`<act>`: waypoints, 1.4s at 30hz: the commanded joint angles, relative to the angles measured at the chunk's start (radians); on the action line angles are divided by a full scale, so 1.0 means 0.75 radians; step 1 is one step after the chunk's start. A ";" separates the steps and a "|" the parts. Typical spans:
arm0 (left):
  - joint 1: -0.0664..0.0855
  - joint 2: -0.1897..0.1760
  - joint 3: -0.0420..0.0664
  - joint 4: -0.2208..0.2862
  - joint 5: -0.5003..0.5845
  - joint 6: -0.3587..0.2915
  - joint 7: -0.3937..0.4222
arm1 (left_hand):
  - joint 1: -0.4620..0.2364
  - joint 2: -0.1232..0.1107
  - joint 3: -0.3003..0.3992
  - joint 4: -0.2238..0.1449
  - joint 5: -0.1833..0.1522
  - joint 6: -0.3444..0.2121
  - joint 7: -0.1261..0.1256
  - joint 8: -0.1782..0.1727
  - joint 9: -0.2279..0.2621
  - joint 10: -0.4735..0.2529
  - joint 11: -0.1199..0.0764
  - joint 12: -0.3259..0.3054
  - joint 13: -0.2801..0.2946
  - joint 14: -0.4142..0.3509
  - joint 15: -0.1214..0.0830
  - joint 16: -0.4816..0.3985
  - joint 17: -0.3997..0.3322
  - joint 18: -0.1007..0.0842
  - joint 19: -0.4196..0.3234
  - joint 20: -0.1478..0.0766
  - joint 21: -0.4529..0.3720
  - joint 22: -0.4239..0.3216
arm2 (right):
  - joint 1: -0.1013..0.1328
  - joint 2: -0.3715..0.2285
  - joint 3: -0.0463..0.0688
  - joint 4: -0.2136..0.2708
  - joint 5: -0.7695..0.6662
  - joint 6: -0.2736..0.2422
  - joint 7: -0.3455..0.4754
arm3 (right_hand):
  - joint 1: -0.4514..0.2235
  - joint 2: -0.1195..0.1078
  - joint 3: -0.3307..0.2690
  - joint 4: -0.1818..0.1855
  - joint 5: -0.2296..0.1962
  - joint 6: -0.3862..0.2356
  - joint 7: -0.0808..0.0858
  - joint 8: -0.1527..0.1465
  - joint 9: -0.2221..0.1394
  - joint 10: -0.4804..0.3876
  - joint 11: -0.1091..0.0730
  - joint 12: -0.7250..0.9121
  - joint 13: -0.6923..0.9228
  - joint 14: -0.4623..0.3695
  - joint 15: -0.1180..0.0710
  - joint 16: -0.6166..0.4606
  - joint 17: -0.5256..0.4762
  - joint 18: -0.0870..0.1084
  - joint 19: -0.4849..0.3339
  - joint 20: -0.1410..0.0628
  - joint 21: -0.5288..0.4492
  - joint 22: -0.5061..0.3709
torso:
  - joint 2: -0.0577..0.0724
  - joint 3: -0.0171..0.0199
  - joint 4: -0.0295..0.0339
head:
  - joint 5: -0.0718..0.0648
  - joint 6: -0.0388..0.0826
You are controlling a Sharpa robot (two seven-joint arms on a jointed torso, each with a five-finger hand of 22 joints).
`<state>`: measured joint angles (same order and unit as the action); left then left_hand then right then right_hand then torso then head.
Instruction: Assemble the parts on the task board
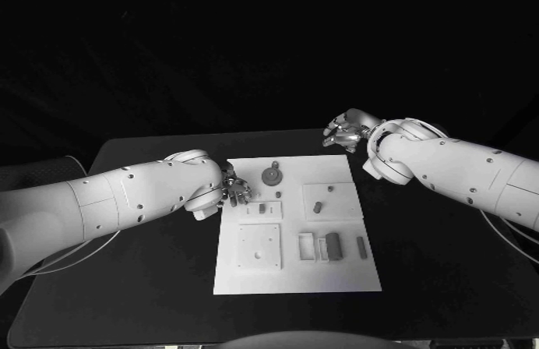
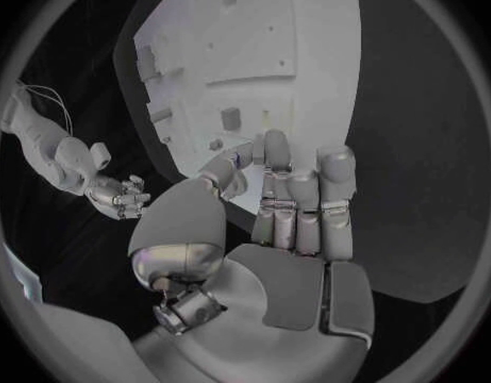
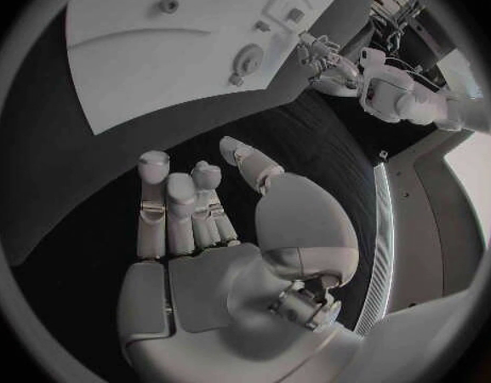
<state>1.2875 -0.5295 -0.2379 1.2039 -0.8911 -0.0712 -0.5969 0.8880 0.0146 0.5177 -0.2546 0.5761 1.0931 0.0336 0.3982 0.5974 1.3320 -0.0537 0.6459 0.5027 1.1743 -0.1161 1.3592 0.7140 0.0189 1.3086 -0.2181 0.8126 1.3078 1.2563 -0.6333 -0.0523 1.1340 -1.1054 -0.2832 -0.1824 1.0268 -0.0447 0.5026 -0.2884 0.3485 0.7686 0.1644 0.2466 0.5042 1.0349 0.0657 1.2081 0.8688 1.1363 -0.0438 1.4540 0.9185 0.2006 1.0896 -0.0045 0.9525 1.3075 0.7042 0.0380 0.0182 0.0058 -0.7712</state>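
We see the main risk at the left hand (image 1: 233, 190), which hangs at the left edge of the task board (image 1: 294, 275) with its fingers (image 2: 333, 197) partly closed and most likely something in them; since the board lies loose on the black table (image 1: 146, 287), we judge that a sideways brush from those fingers could push the whole plate and spoil the alignment of every slot. The small upright part (image 1: 259, 206) stands just beside that hand and looks easy to topple if we approach it from the side instead of from above. The right hand (image 1: 346, 132) hovers off the board's far right corner, released and holding nothing, well apart from the pieces, so it threatens little for now. As for what holds what: the square recessed plate (image 1: 259, 247) on the near left seems to carry only small holes, the round disc part (image 1: 272, 176) sits near the far edge, a slim part (image 1: 319, 206) rests in the raised block on the right, and the long parts (image 1: 332, 246) are by the near-right frames, though we cannot tell how deeply they are seated, if at all.
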 commanded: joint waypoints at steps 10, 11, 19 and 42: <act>-0.007 -0.004 0.001 0.004 0.021 0.036 0.009 | 0.000 0.013 0.060 -0.049 0.188 0.002 -0.014 0.255 0.000 0.024 -0.034 0.009 0.001 0.080 -0.091 0.007 0.001 0.085 0.055 -0.062 0.006 0.026 | -0.003 0.003 0.000 0.000 -0.003 0.014 0.008 | -0.012 0.002 0.007 0.001 0.006 0.007 0.019 0.008 -0.002 -0.010 -0.001 0.006 -0.002 -0.004 0.002 0.002 -0.002 0.082 0.004 -0.005 -0.007 0.018 | -0.001 0.0006 0.0006 | -0.001 0.013; -0.007 -0.005 0.001 0.003 0.027 0.039 0.010 | 0.000 0.013 0.060 -0.049 0.188 0.002 -0.014 0.255 0.000 0.024 -0.034 0.010 0.001 0.080 -0.091 0.007 0.001 0.085 0.055 -0.062 0.007 0.026 | -0.004 0.004 0.000 -0.001 -0.003 0.014 0.008 | -0.012 0.002 0.007 0.001 0.006 0.007 0.019 0.008 -0.002 -0.010 -0.001 0.006 -0.002 -0.004 0.002 0.002 -0.002 0.082 0.004 -0.005 -0.007 0.018 | -0.001 0.0008 0.0003 | -0.002 0.016; -0.007 -0.002 0.001 -0.002 0.036 0.038 0.012 | 0.000 0.014 0.060 -0.049 0.187 0.000 -0.014 0.257 -0.001 0.023 -0.034 0.011 0.001 0.080 -0.091 0.008 0.001 0.085 0.054 -0.062 0.007 0.026 | -0.006 0.002 0.000 0.001 -0.003 0.014 0.008 | -0.012 0.002 0.008 0.001 0.006 0.006 0.019 0.008 -0.002 -0.010 -0.001 0.006 -0.002 -0.004 0.002 0.002 -0.002 0.082 0.004 -0.005 -0.007 0.018 | 0.000 0.0016 -0.0007 | -0.005 0.016; -0.021 0.013 0.001 0.003 -0.047 0.005 0.020 | 0.001 0.013 0.061 -0.049 0.187 -0.002 -0.014 0.264 -0.003 0.022 -0.034 0.016 0.001 0.080 -0.091 0.009 0.001 0.085 0.055 -0.063 0.009 0.026 | -0.006 0.007 0.000 0.001 -0.002 0.014 0.008 | -0.012 0.002 0.008 0.001 0.006 0.006 0.020 0.008 -0.002 -0.011 -0.001 0.006 -0.002 -0.004 0.002 0.002 -0.002 0.082 0.005 -0.005 -0.007 0.018 | 0.000 0.0008 0.0004 | 0.005 -0.034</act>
<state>1.2729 -0.5240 -0.2380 1.2034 -0.9039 -0.0589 -0.5942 0.8882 0.0144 0.5177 -0.2546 0.5761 1.0919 0.0279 0.3983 0.5940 1.3339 -0.0551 0.6536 0.5024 1.1774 -0.1198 1.3626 0.7136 0.0189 1.3141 -0.2195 0.8131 1.3073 1.2518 -0.6300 -0.0522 1.1349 -1.1049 -0.2831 -0.1821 1.0268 -0.0447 0.5026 -0.2884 0.3485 0.7668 0.1661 0.2466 0.5042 1.0349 0.0657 1.2081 0.8679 1.1362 -0.0438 1.4540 0.9177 0.2006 1.0896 -0.0045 0.9525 1.3076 0.7040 0.0386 0.0187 0.0084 -0.7951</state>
